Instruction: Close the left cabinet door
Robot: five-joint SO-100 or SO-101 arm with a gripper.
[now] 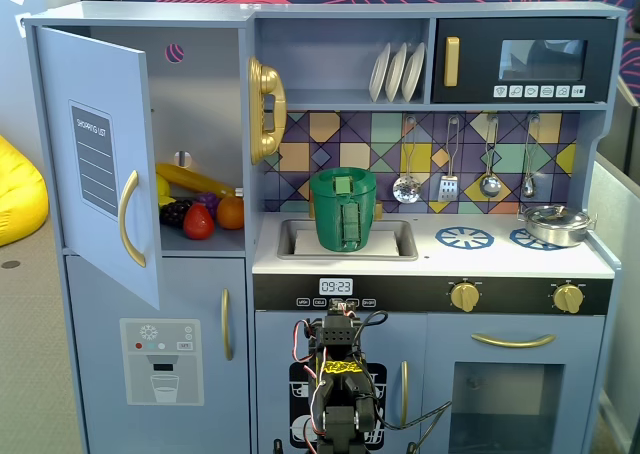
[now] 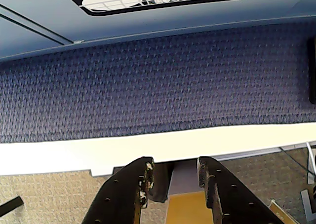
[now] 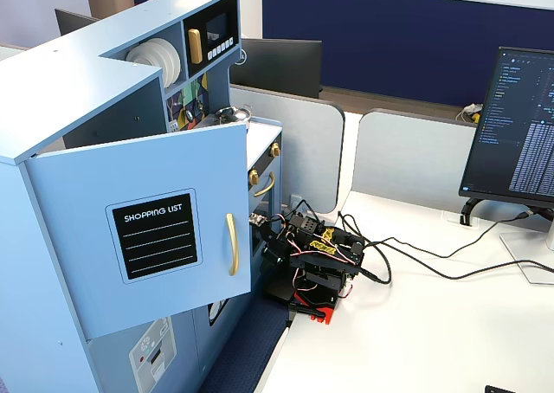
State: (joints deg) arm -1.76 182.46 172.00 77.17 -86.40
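Observation:
The left cabinet door (image 1: 100, 164) is light blue with a black "SHOPPING LIST" panel and a curved gold handle (image 1: 128, 219). It stands swung wide open at the kitchen's upper left in both fixed views (image 3: 156, 228). My arm (image 1: 340, 374) sits folded low in front of the kitchen's middle, well below and right of the door, and shows in both fixed views (image 3: 316, 259). In the wrist view my gripper (image 2: 175, 167) points down at the white table edge (image 2: 158, 145) and a blue mat (image 2: 158, 81). Its jaws stand apart with nothing between them.
Toy fruit (image 1: 200, 214) lies inside the open cabinet. A gold phone (image 1: 265, 109) hangs right of it and a green pot (image 1: 343, 209) sits in the sink. The dispenser door (image 1: 160, 359) below is closed. A monitor (image 3: 519, 125) and cables (image 3: 415, 267) are on the desk.

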